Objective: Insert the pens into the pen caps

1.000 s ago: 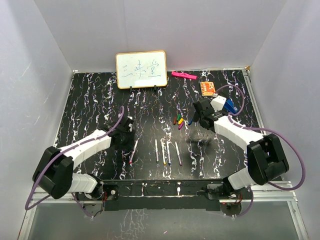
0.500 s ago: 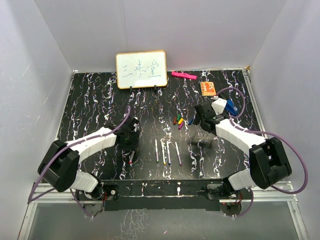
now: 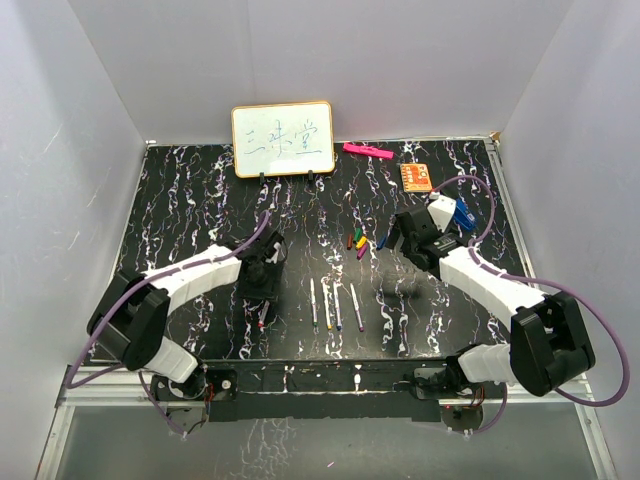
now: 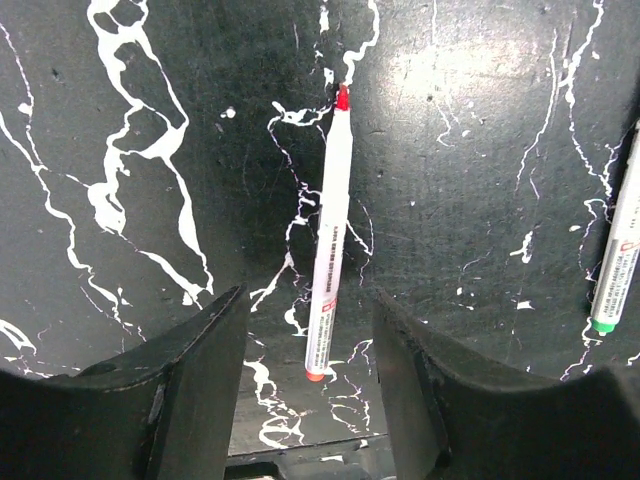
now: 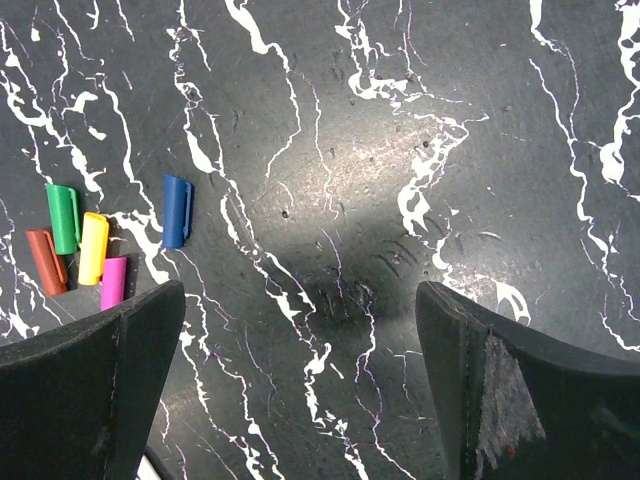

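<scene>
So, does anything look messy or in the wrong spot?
Nothing is spilled or broken. The red pen lies by itself, away from the other pens, which sit together in a row. The blue cap also sits a little apart from the other caps, which are bunched together.

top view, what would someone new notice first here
The black table veined with white, and the whiteboard with handwritten characters standing at its far edge. Next the bright pen caps clustered mid-table, with white pens in a row nearer the arms. In the left wrist view the left hand straddles the red-tipped pen, fingers apart on either side.
</scene>
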Motion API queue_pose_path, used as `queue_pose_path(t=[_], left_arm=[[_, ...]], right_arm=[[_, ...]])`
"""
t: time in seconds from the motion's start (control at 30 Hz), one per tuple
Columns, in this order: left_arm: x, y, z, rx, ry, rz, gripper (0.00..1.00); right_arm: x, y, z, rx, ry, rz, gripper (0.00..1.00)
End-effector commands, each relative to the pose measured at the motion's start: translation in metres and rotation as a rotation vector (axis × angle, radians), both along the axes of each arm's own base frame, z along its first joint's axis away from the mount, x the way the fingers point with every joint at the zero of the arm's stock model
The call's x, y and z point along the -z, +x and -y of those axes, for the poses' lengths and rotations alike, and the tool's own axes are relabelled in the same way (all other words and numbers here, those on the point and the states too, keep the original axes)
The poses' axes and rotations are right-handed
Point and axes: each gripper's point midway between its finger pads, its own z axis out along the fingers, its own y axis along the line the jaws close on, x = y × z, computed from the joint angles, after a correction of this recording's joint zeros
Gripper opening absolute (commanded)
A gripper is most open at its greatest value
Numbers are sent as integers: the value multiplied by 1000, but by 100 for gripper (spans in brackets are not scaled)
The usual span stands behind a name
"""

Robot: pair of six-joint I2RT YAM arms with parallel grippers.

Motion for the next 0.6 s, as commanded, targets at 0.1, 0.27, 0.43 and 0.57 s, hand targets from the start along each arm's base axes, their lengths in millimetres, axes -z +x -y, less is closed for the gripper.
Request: queue_pose_path(t=[0.1,0.27,0.43,0.57], left_arm=[[0,-8,2,29,26,-84,51],[9,-11,-1,29,57,-125,49],[19,-15,-2,38,78,-163,43],[23,-15,0,46,80,-177,43]], right_arm=[[-17,8,-5,-14,21,73,98],[-20,8,-5,-20,21,80,98],[-22,8,-7,-33,25,83,98],[-28,9,-7,-33,32,102,98]])
